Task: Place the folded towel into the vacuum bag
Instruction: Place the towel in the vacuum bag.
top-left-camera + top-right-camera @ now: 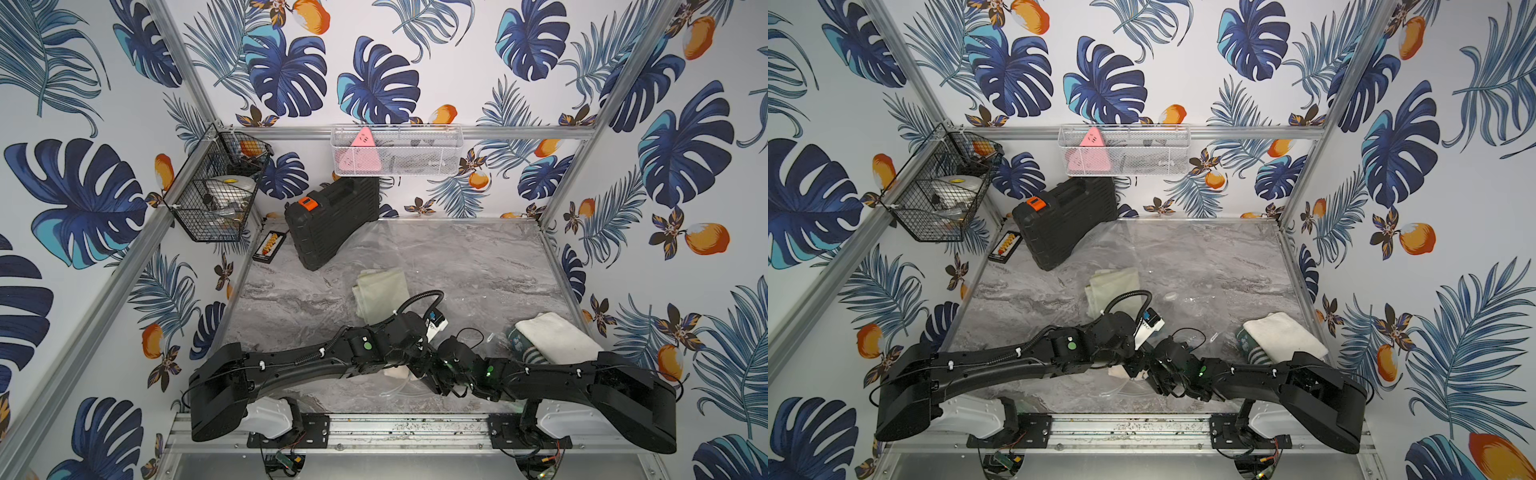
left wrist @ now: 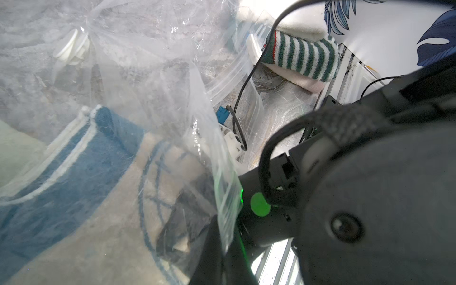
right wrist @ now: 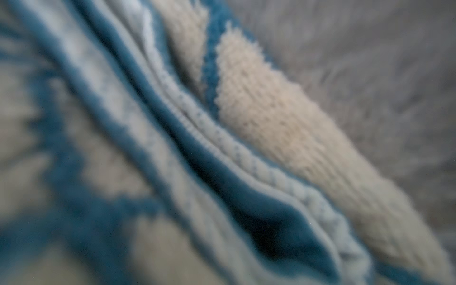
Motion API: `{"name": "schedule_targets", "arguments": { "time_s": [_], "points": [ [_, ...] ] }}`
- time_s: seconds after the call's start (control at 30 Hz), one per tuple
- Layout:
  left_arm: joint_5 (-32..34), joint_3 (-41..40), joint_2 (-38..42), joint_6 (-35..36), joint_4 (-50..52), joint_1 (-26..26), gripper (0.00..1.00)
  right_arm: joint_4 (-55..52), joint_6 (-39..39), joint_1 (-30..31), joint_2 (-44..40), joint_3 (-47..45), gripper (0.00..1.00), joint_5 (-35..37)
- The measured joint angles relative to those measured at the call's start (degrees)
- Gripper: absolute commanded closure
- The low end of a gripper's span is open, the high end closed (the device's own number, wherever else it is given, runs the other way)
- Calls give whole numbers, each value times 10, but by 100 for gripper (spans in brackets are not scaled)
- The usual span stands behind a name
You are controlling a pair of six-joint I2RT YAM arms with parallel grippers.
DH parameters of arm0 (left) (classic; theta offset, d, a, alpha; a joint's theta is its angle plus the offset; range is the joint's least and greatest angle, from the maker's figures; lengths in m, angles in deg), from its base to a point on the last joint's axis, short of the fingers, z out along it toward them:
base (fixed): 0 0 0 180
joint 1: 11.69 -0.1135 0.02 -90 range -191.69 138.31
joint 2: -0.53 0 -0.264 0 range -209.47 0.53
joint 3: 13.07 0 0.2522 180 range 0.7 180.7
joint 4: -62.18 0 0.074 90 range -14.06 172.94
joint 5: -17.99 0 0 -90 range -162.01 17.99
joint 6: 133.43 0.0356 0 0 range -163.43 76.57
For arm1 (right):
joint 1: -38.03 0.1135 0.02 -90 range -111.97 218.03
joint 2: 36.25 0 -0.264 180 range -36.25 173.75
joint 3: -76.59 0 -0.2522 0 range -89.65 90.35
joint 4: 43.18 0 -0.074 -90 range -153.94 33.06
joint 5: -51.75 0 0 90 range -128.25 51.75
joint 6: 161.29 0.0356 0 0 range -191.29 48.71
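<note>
Two arms meet over the near middle of the counter in both top views. The left arm reaches in from the near left and the right arm from the near right. Under their wrists a cream corner of the folded towel shows, at the near end of the vacuum bag. The bag lies across the counter's middle toward the far edge, and its round white valve shows in a top view. A pale green cloth lies to the left of the valve. At the near right a white towel sits on a striped towel. From above, both hands are hidden beneath the wrists.

From the left wrist, the left hand is pinched fully closed on the bag's zip-strip rim, holding the film raised. Through that film the blue-and-cream towel lies just inside the mouth. The right hand is a dark shape against it, and whether it grips the towel cannot be told.

From the right wrist, blurred towel folds fill the picture at very close range, and the hand itself is out of sight.
</note>
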Motion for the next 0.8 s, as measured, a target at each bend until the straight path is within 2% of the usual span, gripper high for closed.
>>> {"name": "schedule_targets", "arguments": {
  "time_s": [0.1, 0.37, 0.47, 0.63, 0.73, 0.8],
  "points": [
    [3, -1, 0, 2, -4, -1, 100, -29, -22, -5, 3, 23, 80, 14],
    [-1, 6, -16, 7, 1, -3, 100, 42, -136, -30, 46, 2, 100, -54],
    [-7, 14, -26, 15, 1, -4, 100, 56, -175, -33, 15, -25, 100, -87],
    [-14, 36, -47, 17, -12, -2, 100, -16, -231, -49, -50, -23, 100, -107],
    [-15, 39, -56, 17, -16, 4, 100, -12, -257, -62, -28, -19, 100, -112],
    [-17, 39, -59, 17, -13, 7, 100, 35, -266, -66, 20, -16, 100, -115]
  ]
}}
